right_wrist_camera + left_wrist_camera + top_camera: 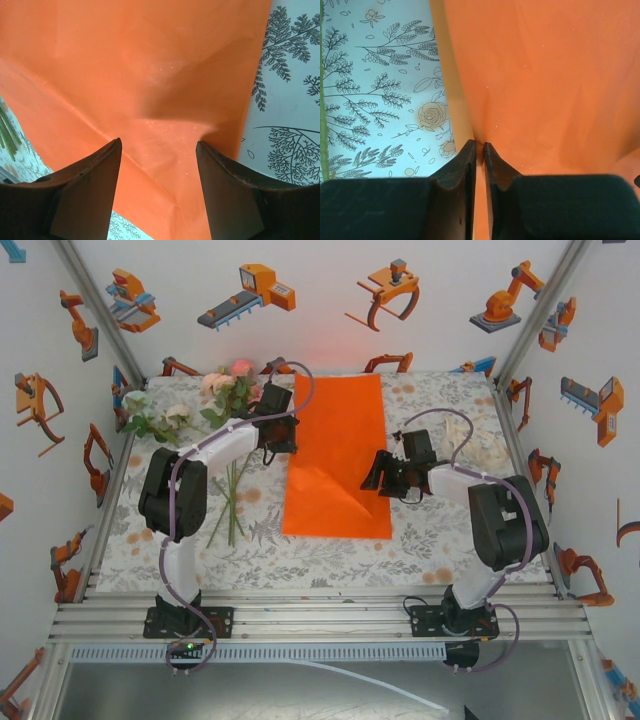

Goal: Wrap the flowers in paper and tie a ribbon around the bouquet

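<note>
While the paper (338, 455) lies mid the surface (440, 540), left hand (480, 146) is pinched narrow on its left edge. Right hand (159, 145) stands wide over the creased right edge, gripping nothing. Flowers (222, 390) lie left of the paper.

You have bright, even light with soft shadows; the paper (335, 455) casts an orange glow on the back wall (338, 345). Your wrist views blur the dark fingers (85, 200).
</note>
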{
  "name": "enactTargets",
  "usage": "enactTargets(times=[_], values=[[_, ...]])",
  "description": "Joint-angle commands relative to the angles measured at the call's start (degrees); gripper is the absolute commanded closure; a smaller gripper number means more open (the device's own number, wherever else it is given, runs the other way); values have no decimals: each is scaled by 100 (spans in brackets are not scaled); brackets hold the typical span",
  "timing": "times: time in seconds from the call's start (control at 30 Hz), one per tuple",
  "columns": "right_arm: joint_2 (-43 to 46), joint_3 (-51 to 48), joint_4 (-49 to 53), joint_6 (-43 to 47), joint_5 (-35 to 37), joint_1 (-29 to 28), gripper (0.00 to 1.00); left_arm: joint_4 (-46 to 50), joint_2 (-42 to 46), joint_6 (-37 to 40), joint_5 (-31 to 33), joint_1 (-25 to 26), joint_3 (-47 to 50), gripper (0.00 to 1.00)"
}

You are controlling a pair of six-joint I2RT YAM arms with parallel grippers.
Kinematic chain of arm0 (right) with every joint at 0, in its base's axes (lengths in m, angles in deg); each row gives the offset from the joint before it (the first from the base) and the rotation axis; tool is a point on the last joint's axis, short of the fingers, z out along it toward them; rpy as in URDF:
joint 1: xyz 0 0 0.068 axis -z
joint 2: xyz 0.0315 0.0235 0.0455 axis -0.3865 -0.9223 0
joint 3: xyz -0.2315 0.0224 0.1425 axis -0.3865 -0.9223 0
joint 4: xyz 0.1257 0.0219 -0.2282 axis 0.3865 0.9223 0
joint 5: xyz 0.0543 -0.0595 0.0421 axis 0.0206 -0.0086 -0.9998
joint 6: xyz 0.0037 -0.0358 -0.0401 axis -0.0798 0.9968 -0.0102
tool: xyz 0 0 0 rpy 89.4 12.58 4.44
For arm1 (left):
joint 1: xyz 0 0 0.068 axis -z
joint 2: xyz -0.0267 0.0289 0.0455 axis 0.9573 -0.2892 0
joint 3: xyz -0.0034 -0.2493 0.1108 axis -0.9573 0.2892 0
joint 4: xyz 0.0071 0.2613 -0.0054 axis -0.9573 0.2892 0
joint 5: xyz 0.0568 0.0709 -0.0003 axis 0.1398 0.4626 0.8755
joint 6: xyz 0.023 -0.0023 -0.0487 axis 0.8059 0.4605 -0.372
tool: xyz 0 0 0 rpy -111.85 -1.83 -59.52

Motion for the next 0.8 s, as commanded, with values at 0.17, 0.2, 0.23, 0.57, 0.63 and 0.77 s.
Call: enactTargets(times=[0.17, 0.2, 0.23, 0.57, 0.63, 0.77], values=[[1007, -174, 278, 513, 523, -419, 30, 794, 421, -1071, 40, -12, -407, 100], [1302, -249, 212, 612, 708, -592, 26, 1002, 506, -1393, 128, 2, -472, 100], [1593, -354, 86, 714, 853, -795, 23, 1271, 586, -1828, 305, 13, -550, 100], [2797, -1150, -1226, 2697, 3319, -3997, 1, 2495, 1033, -4503, 398, 195, -748, 100], [2538, -1158, -1587, 3049, 3827, -4622, 1, 2562, 1086, -4850, 388, 217, -776, 100], [1878, -1010, -2122, 3508, 4507, -5432, 1, 2572, 1090, -5375, 339, 228, -820, 100]])
